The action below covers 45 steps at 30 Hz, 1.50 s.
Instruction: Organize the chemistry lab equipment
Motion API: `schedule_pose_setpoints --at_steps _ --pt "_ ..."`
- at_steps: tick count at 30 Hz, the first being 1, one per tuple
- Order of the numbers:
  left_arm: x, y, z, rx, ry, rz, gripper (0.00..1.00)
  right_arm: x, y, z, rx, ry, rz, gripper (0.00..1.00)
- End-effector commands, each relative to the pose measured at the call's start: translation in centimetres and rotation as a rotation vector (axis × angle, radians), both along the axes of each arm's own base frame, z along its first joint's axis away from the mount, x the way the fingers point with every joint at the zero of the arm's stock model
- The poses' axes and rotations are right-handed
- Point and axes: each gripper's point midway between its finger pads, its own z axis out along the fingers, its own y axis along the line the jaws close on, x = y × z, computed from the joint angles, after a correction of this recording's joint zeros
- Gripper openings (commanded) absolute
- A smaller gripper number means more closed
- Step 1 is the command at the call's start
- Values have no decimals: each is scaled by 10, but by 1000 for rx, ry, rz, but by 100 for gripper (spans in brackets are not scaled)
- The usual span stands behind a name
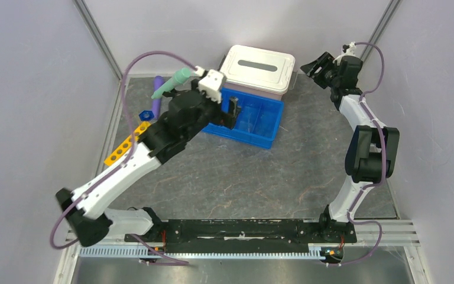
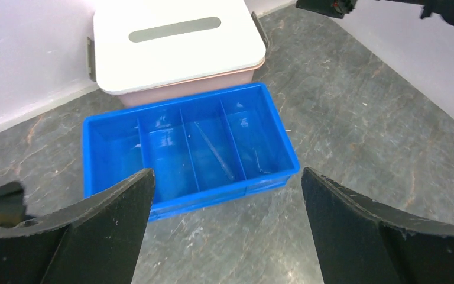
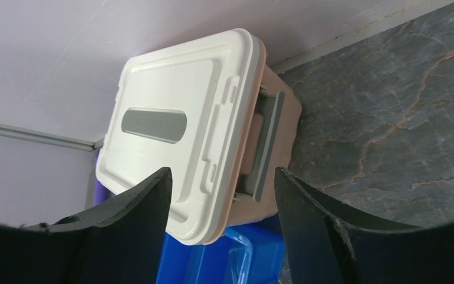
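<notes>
A thin clear rod [image 2: 214,151] lies in the third compartment of the blue divided tray [image 2: 112,195]. My left gripper [image 2: 224,228] is open and empty, hovering high above the tray; it also shows in the top view [image 1: 234,110]. A mint-green tube [image 1: 175,82], a purple tube [image 1: 158,90], a small blue hexagonal piece [image 1: 146,113] and the yellow holed rack [image 1: 126,145] lie at the far left, partly under my left arm. My right gripper [image 1: 312,66] is open and empty, raised at the back right. No clamp stand or mask shows.
The pink bin with the white lid [image 1: 259,67] stands against the back wall, touching the blue tray [image 1: 269,139]. In the right wrist view the bin [image 3: 183,118] sits ahead of my right gripper [image 3: 221,198]. Walls close in the table on three sides.
</notes>
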Motion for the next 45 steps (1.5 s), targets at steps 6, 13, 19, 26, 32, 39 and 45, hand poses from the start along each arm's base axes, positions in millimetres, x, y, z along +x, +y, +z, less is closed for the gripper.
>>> schedule_pose_setpoints --at_steps 6,13,19,26,32,39,45 --pt "94 -70 -21 -91 55 91 97 1 4 7 -126 -82 56 72" --pt "181 -97 -69 -191 169 125 87 6 22 0 -26 -139 88 73" --pt "214 -121 -90 -187 164 44 85 13 35 -11 -39 -138 106 75" --pt "242 -129 -134 -171 209 43 82 17 42 -29 -45 -116 87 75" --pt "248 -136 -178 -140 277 15 82 27 43 -40 -69 -105 76 76" --pt "238 -144 -205 -127 334 -42 79 33 41 -57 -101 -73 62 78" --pt "226 -145 -192 -128 329 -93 79 45 52 -66 -60 -73 114 74"
